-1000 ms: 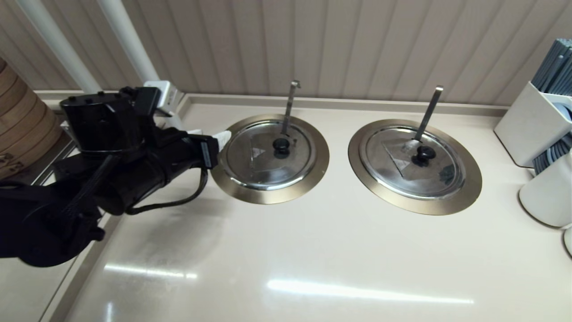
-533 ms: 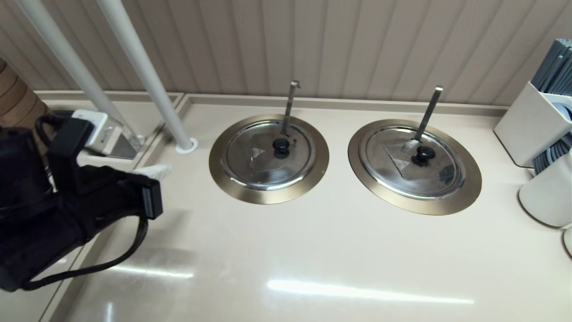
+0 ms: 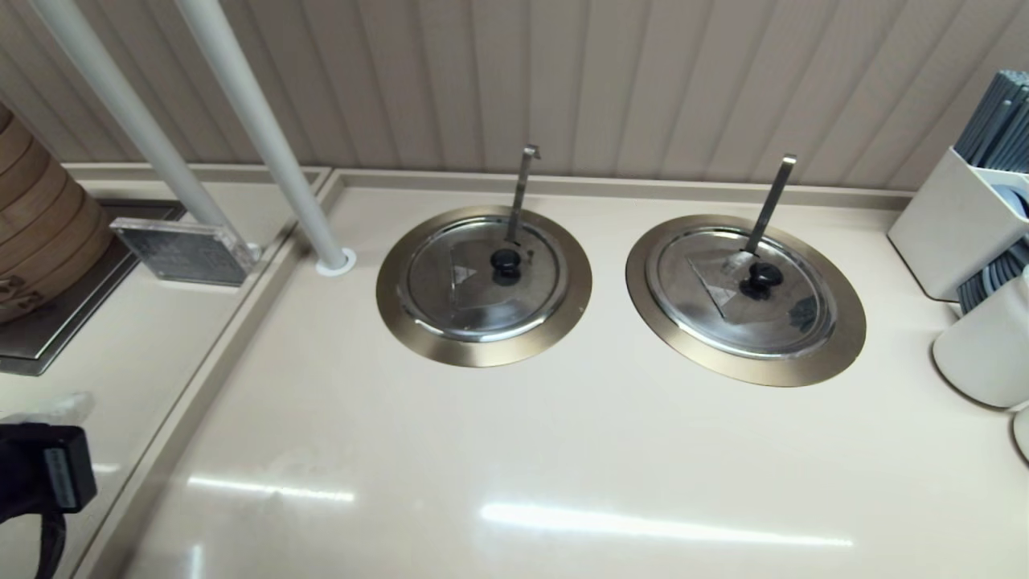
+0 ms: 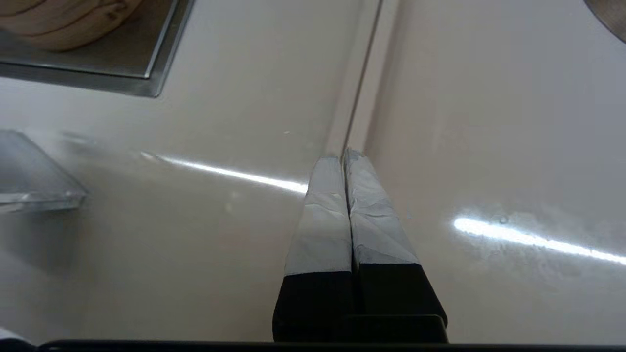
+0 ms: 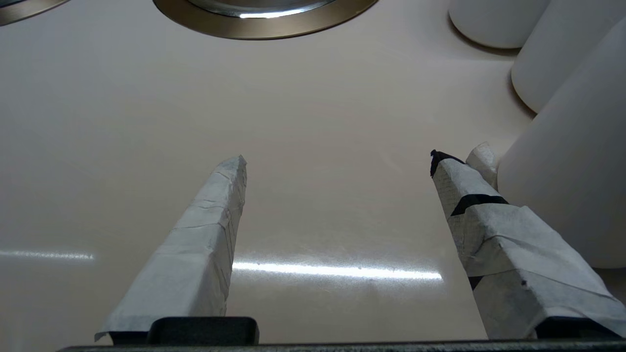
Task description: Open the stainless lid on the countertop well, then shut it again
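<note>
- Steel, thin and polished: the lid [image 3: 482, 277] will likely be light, stiff and slick on its face, so its flat top offers no good hold.
- Its black knob [image 3: 506, 261] at the centre is the place to pinch; it is small, so the claw must close squarely across it.
- Lid sits flat and closed in the well [image 3: 418, 330], the left of two bronze-ringed recesses, at about 12 o'clock on the surface [image 3: 563, 466] in the head view.
- A hook-ended ladle handle [image 3: 522, 189] rises through a notch at the lid's 12 o'clock edge; my guess is that a lift straight up, then away from the handle, avoids snagging.
- Twin lid [image 3: 744, 289] lies at about 2 o'clock and is not the target.
- Left claw [image 4: 345, 159] has its taped fingers pressed together on nothing, hanging over the surface seam near 8 o'clock, well apart from the lid.
- Right claw [image 5: 337, 159] is spread wide and empty over bare surface, beside white containers [image 5: 562, 146]; it is out of the head view.
- Hidden: the well's inside and the ladle bowl, both under the lid.
- Only a dark corner of the left arm [image 3: 40, 478] shows in the head view.
- Notch detail and the faint triangle mark are hard to make out.
</note>
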